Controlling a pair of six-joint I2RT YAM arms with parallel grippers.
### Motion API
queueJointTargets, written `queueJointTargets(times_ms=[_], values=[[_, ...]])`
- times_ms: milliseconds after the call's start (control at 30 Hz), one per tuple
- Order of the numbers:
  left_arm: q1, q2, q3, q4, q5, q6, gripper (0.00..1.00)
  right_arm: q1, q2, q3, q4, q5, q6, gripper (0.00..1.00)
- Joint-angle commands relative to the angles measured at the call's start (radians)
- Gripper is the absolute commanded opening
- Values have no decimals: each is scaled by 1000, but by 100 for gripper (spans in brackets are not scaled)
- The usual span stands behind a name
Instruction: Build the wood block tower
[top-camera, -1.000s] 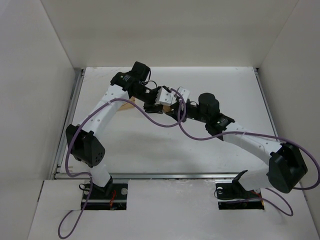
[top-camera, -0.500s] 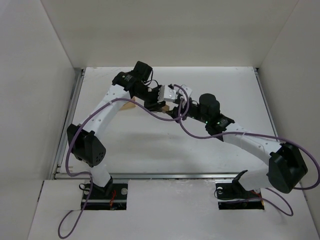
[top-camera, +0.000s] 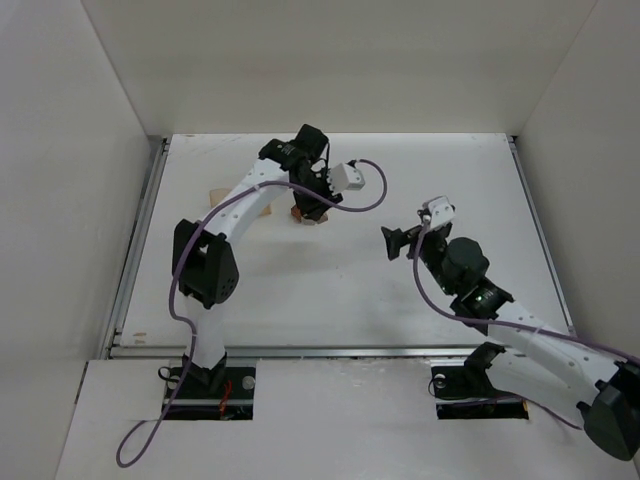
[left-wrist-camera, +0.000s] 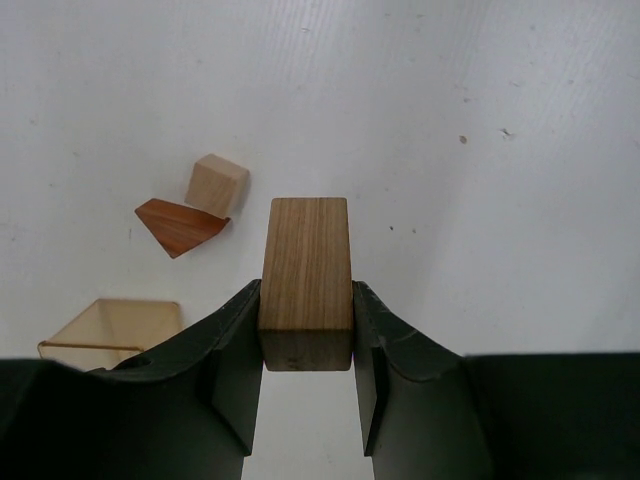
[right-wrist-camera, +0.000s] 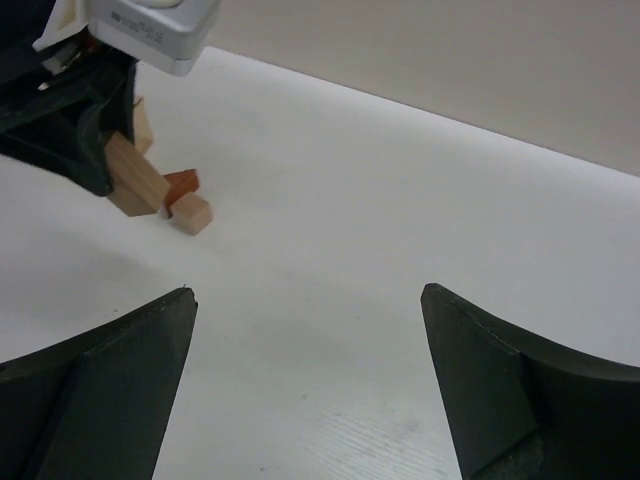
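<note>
My left gripper (left-wrist-camera: 306, 292) is shut on a tan wooden cuboid (left-wrist-camera: 306, 270), which sticks out forward between the fingers well above the white table. Beyond it, to the left, a small tan cube (left-wrist-camera: 215, 185) lies against a reddish-brown triangular piece (left-wrist-camera: 180, 226). From above, the left gripper (top-camera: 306, 206) is at the back middle of the table. My right gripper (right-wrist-camera: 308, 300) is open and holds nothing. It hangs over bare table and faces the cuboid (right-wrist-camera: 135, 182), the reddish piece (right-wrist-camera: 182, 183) and the cube (right-wrist-camera: 192, 214). From above, the right gripper (top-camera: 414, 228) is well right of the left one.
A pale box-shaped piece (left-wrist-camera: 110, 326) lies near the left fingers. A small tan piece (top-camera: 214, 193) sits at the back left. White walls (top-camera: 70, 200) enclose the table on three sides. A purple cable (top-camera: 365, 190) loops off the left wrist.
The right gripper has opened wide and pulled back to the right, away from the left gripper. The left arm has swung a little right, still gripping the cuboid.
</note>
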Motion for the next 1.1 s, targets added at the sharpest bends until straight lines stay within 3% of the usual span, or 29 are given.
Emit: queueJointTargets(times_ms=[0,167,367,833,1067], values=[[-40,54,110,-25,-79,-104,0,9,-68,-22,-6,265,101,100],[-137,192,170,-77,-286,-104,0,0,-133,-35,-44,550,146,100],[-214,244,135,-40,-435,-95,0,-1,-202,-12,-94,584,137,100],[-257,264,46,-22,-239,65,0,-1,-266,-12,-166,526,127,100],[-257,264,23,-22,-254,114,0,-1,-266,-12,-166,507,127,100]])
